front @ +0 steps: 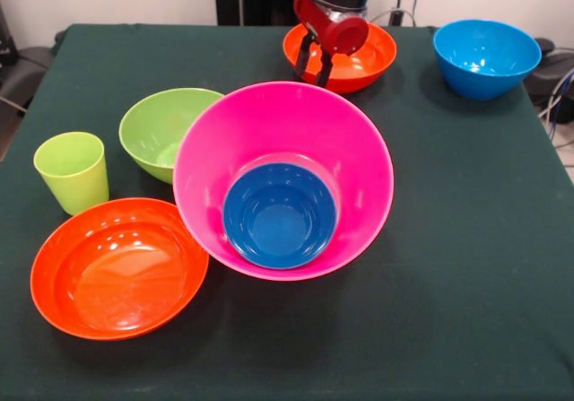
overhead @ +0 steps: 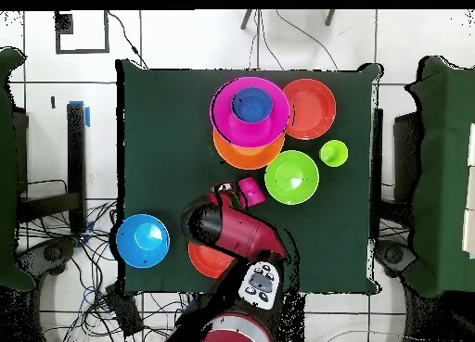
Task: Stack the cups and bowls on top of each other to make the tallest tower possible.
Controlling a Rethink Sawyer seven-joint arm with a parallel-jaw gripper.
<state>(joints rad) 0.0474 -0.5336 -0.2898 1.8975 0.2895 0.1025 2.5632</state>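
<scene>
Lighting: bright, even, from overhead. Shadows: soft, short, beneath each bowl on the dark green table. Glare: white highlights inside the shallow red-orange bowl and on the big pink bowl. Focus: front view sharp throughout.

In the front view, bare table lies open from 2 to 6 o'clock of the big pink bowl; green bowl, lime cup and red-orange bowl crowd its 7 to 10 o'clock side
</scene>
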